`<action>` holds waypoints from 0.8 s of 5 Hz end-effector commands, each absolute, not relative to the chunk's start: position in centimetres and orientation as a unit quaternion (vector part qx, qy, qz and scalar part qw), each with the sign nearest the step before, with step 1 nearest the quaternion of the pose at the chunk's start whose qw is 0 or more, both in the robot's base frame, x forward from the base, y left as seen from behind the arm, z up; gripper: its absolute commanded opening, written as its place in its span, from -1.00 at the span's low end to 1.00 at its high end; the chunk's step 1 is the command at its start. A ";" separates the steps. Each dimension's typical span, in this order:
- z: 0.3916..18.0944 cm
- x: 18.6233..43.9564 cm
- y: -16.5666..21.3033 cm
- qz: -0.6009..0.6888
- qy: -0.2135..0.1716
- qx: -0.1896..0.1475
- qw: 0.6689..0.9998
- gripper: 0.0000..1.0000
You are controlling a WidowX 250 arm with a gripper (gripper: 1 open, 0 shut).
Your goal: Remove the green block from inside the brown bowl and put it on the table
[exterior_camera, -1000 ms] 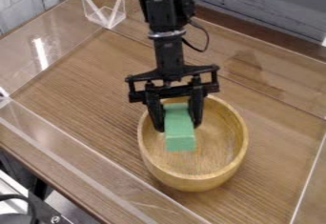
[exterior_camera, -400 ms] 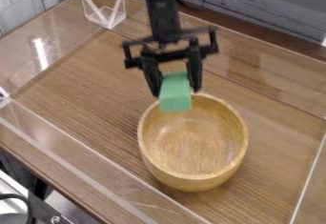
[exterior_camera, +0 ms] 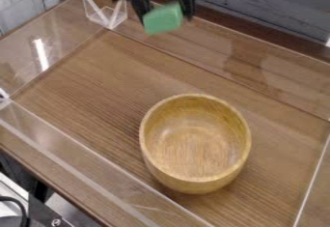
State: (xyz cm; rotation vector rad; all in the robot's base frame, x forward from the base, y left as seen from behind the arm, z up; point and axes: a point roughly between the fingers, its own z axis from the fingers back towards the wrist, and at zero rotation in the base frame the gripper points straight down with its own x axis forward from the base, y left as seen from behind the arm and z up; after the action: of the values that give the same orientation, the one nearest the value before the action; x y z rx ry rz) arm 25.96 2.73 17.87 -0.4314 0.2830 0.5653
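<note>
The green block [exterior_camera: 162,20] hangs high above the back of the table [exterior_camera: 91,86], well clear of the surface. My gripper [exterior_camera: 164,9] is shut on it, with a dark finger on each side and most of the arm cut off by the top edge of the view. The brown bowl [exterior_camera: 195,142] sits on the table at the front right, empty, well below and in front of the gripper.
Low clear acrylic walls [exterior_camera: 65,139] border the table at the front, left and right. A small clear angled stand [exterior_camera: 103,14] sits at the back left, just left of the gripper. A grey wall runs behind the table.
The gripper has lifted the green block out of the bowl and carried it up and toward the back left. The bowl is now empty and has not moved.
</note>
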 end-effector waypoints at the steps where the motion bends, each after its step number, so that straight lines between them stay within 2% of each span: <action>1: 18.4 26.3 4.2 0.268 0.105 -0.224 0.931 -1.00; 4: 17.9 31.8 7.1 0.252 0.055 -0.240 0.936 -1.00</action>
State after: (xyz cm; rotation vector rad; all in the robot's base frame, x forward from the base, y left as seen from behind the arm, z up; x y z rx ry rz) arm 31.43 6.74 15.89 -0.4965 0.1832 0.5298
